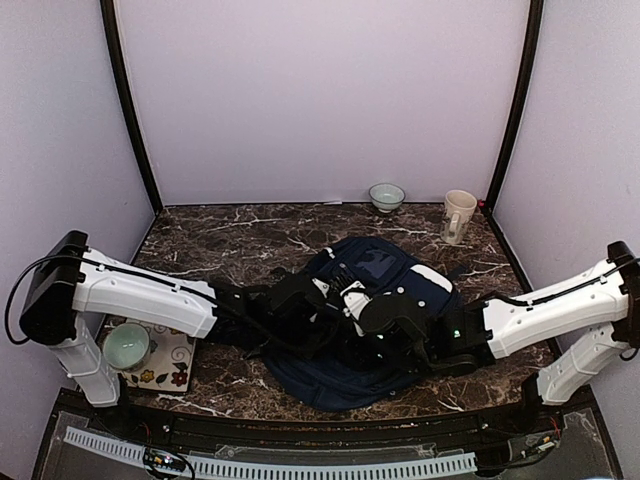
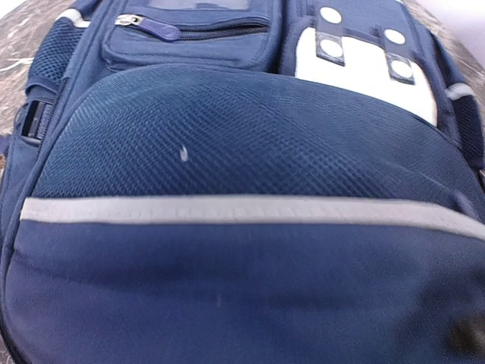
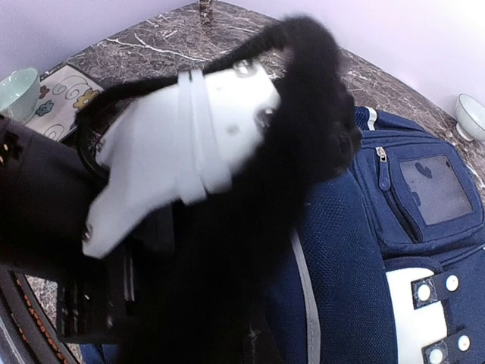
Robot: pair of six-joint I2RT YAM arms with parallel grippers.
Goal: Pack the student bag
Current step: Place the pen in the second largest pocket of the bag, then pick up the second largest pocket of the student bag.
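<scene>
Navy bag [image 1: 330, 385] at front edge of table [image 1: 220, 235] | bare marble behind, up to bowl [image 1: 386, 196], mug [image 1: 458, 215] | left claw [image 1: 335, 298]: cannot tell | right claw [image 1: 380, 318]: pressed together

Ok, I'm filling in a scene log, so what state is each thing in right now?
Student bag: lying flat, front up.
Front pocket zip: closed.
Mug: upright.
White bowl: upright, at the back edge.
Green bowl: upright on the patterned mat.
Left arm: over the bag, fingers' state unclear.
Right arm: over the bag, fingers shut.
</scene>
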